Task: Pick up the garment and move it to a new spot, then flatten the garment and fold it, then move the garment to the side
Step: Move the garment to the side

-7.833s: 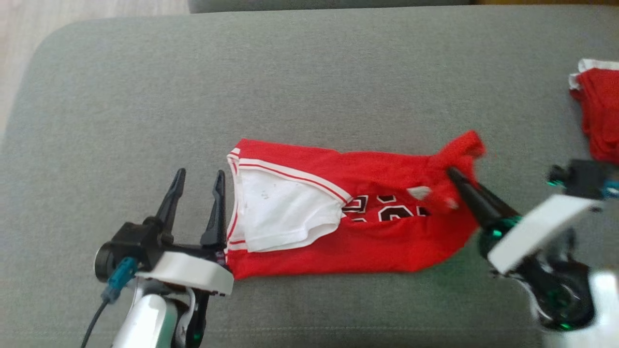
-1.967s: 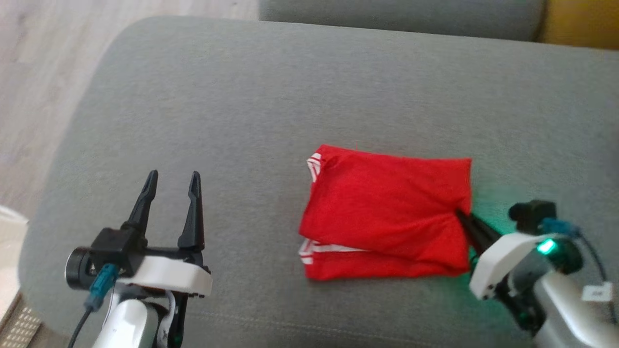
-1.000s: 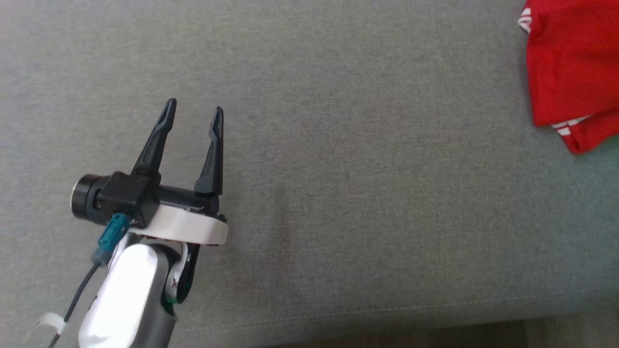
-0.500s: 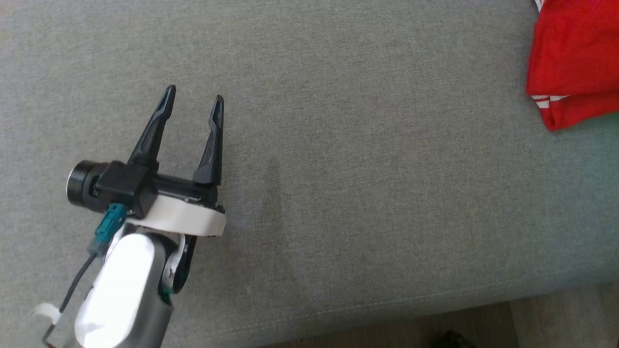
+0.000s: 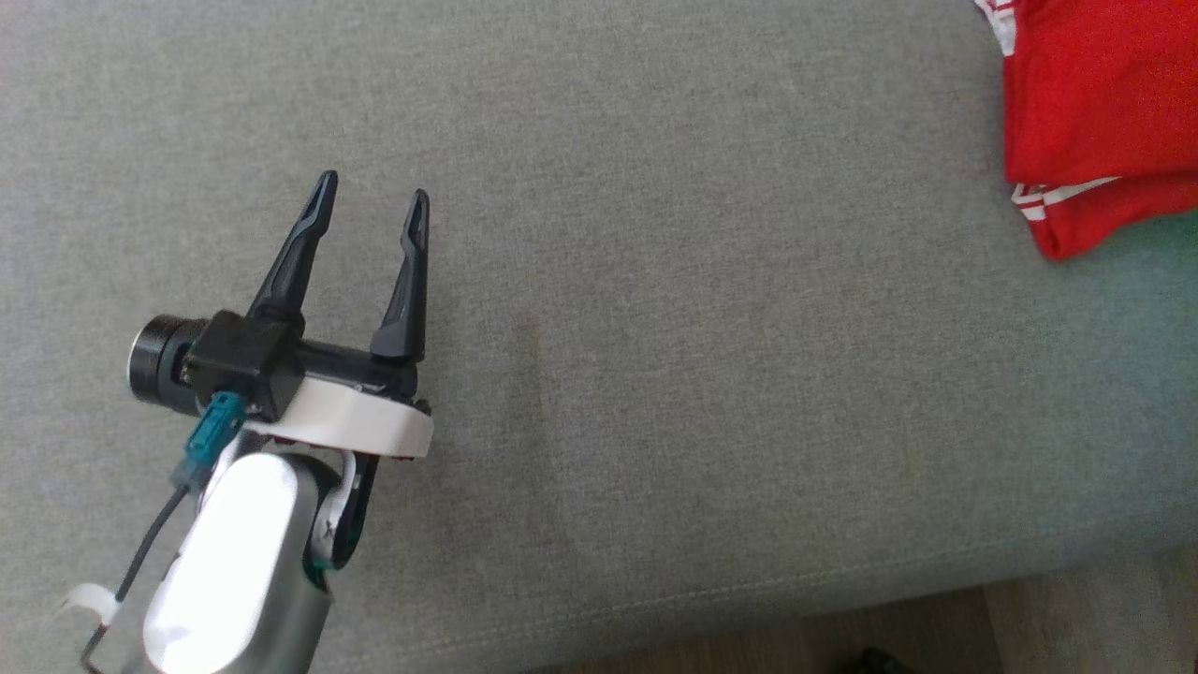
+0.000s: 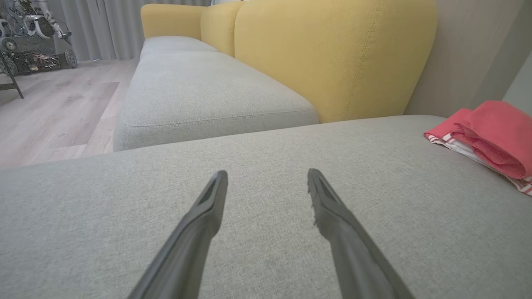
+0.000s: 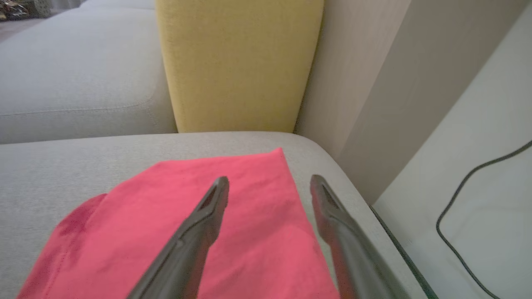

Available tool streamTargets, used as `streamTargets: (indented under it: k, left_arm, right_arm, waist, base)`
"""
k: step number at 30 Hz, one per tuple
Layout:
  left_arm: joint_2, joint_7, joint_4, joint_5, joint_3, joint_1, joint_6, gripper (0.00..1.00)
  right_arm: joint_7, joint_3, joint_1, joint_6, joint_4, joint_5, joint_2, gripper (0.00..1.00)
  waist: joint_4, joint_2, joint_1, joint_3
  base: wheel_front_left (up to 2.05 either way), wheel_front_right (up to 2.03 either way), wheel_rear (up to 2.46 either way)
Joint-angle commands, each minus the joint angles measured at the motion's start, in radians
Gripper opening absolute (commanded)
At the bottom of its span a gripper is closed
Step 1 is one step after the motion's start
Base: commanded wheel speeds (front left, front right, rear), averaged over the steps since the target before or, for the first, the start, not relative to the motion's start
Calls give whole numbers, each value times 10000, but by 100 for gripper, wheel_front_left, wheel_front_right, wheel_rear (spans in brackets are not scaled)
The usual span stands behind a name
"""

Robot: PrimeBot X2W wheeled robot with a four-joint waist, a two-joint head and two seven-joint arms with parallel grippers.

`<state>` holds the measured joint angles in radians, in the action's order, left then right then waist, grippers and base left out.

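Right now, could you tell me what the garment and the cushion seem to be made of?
Garment: probably thin knit cloth, matte; it lies in limp, soft folds. Cushion: likely woven upholstery fabric, matte; fine heathered weave, stitched seam.

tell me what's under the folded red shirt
Another folded red garment, on the grey cushion, which shows beside and beyond the shirt. A white-striped layer of the shirt itself peeks out at its near edge. The patch of cushion beneath both is covered.
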<state>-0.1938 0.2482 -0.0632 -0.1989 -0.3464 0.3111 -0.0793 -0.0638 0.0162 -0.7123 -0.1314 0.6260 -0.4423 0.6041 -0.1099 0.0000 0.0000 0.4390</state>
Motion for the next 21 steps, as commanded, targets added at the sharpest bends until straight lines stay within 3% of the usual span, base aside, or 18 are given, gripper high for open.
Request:
streamTargets:
  k: [1, 9, 16, 21]
  left_arm:
    - [-245, 67, 271, -52, 288, 141, -80, 100]
    - [-237, 88, 97, -256, 423, -347, -249, 100]
    - [-230, 98, 2, -584, 741, -875, -501, 100]
    - [-282, 108, 13, -784, 1036, -1283, -697, 100]
  right_arm:
    - [239, -43, 193, 7, -419, 197, 6, 100]
    - [1052, -259, 1661, 7, -1626, 840, -1564, 100]
    - [1372, -327, 3431, 7, -3476, 1374, -3170, 100]
    - [1243, -415, 4423, 7, -4834, 1832, -3907, 100]
  waist:
    - [15, 0, 0, -191]
    - [57, 0, 0, -1008]
    - [422, 0, 0, -1815]
    - [851, 0, 0, -2362]
  base:
    - [0, 0, 0]
    - [0, 0, 0]
    - [0, 0, 0]
    - [0, 0, 0]
